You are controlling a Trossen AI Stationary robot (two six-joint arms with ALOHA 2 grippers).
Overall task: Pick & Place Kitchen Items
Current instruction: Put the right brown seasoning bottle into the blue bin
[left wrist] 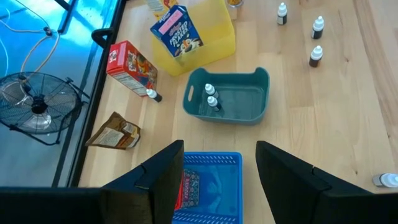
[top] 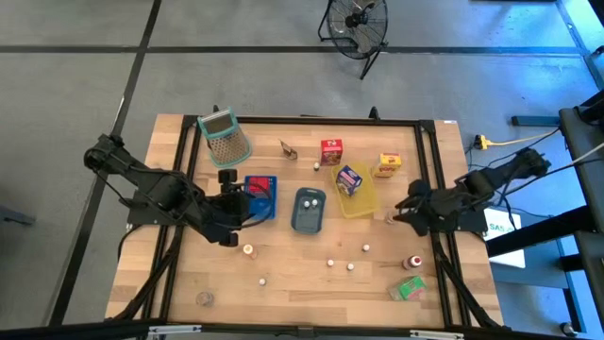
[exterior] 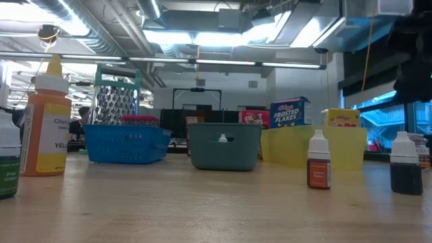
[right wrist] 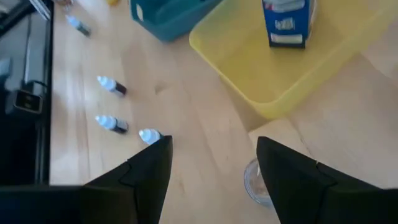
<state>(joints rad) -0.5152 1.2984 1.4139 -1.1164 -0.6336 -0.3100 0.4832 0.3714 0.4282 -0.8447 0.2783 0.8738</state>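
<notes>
Left gripper point(left wrist: 217, 180) jaws apart, empty, blue tray point(left wrist: 211, 163) between them. Right gripper point(right wrist: 214, 180) jaws apart, empty; yellow tray point(right wrist: 273, 99) ahead.

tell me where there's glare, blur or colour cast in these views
High view: a blue tint falls over the floor at upper right, and the table is evenly lit. Low view: the ceiling lights glare bright, and the near orange bottle looks soft. Right wrist view: the yellow tray and small dropper bottles are blurred. Left wrist view: sharp, with soft shadows inside the grey-blue tray.
</notes>
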